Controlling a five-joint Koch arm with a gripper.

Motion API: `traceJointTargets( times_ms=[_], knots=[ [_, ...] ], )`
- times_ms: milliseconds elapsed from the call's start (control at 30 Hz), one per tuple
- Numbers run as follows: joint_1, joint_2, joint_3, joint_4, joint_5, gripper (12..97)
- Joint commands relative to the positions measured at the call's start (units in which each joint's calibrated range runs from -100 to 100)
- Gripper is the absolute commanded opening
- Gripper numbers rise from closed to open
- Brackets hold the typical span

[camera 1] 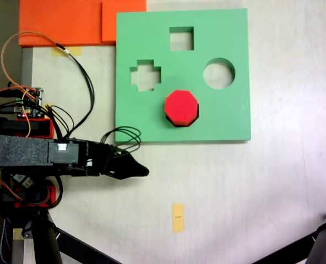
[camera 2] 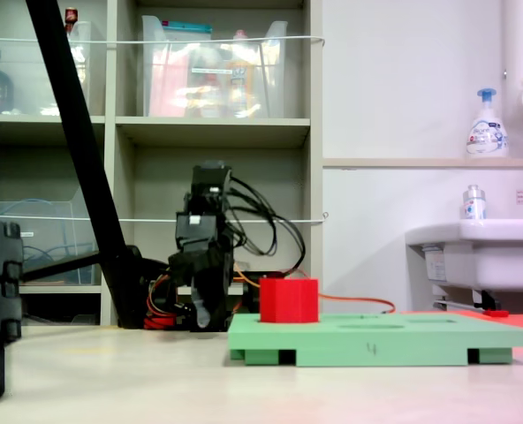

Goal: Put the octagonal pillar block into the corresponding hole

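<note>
Octagonal pillar block (camera 1: 181, 106) sits in its hole on the green board (camera 1: 229, 121), standing proud, so the task looks done; the gripper (camera 1: 142, 171) rests apart, empty, openness unclear.

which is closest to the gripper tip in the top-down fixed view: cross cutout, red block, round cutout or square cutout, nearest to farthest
From the gripper:
1. Red block, up and right, near the board's lower edge.
2. Cross cutout, straight above.
3. Round cutout, upper right.
4. Square cutout, at the board's top; close to the round one.
</note>
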Motion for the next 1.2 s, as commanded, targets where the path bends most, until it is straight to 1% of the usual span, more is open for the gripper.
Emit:
traceJointTargets(
  times_ms=[0, 200, 267, 367, 567, 700, 800, 833, 967, 1167],
  knots=[
    [-0.29, -0.82, -1.7, 7.53, -1.17, 60.7],
    [-0.39, -0.82, -17.95, 22.35, -1.9, 60.7],
    [-0.34, -0.82, -26.43, 34.39, -1.9, 60.4],
    [-0.34, -0.82, -28.22, 52.01, -2.83, 57.9],
    [-0.44, -0.82, -28.22, 46.23, -3.03, 57.6],
    [-0.44, -0.82, -28.22, 37.38, -4.44, 56.7],
    [-0.34, -0.82, -28.22, 34.1, -4.4, 50.9],
    [-0.2, -0.82, -28.22, 34.1, -4.4, 49.1],
    [0.15, -0.82, -28.22, 34.01, -4.35, 47.3],
    [0.05, -0.82, -28.22, 37.47, -4.25, 49.3]
  ],
)
